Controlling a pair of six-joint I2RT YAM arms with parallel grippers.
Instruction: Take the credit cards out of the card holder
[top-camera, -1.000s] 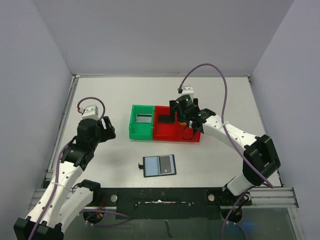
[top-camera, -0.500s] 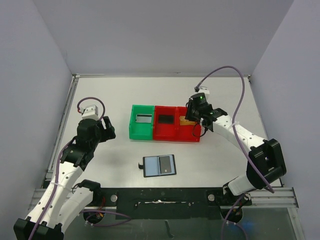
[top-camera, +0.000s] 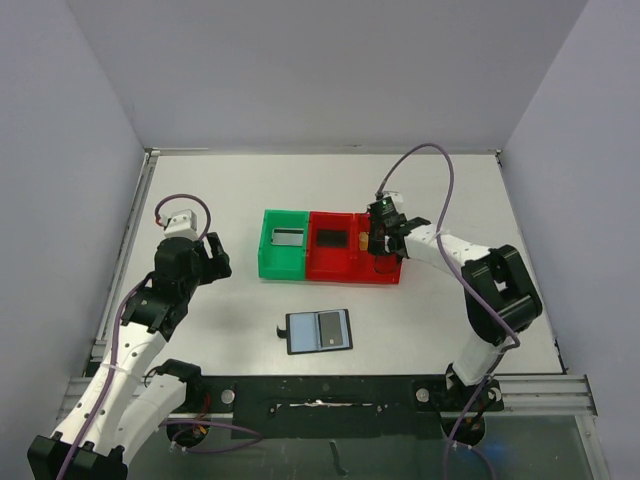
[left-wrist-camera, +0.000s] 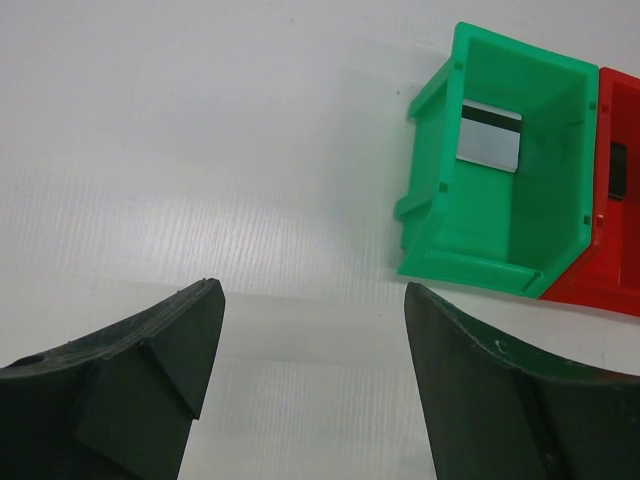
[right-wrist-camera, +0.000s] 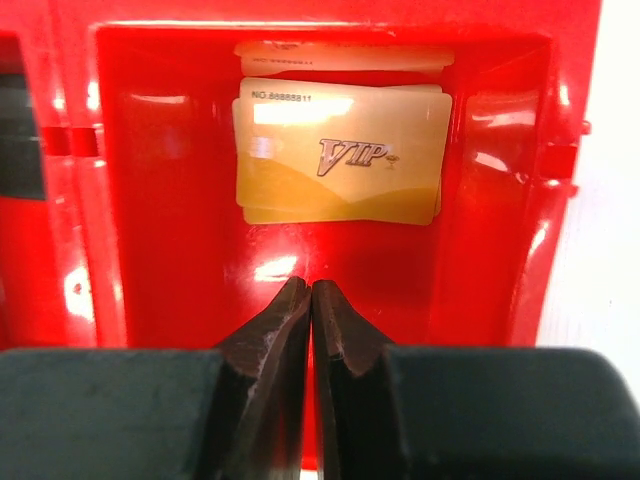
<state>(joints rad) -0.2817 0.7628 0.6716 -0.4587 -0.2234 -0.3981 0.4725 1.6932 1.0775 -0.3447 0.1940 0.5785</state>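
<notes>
The red bin (top-camera: 350, 272) has the open card holder (top-camera: 320, 331) lying in front of it. In the bin's right compartment the right gripper (right-wrist-camera: 310, 292) is clenched empty, with the gold card (right-wrist-camera: 340, 165) flat just beyond its tips. Left of the bin, the left gripper (left-wrist-camera: 312, 300) gapes empty.

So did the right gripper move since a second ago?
Yes. In the top view the right gripper went down into the red bin's end compartment.
</notes>
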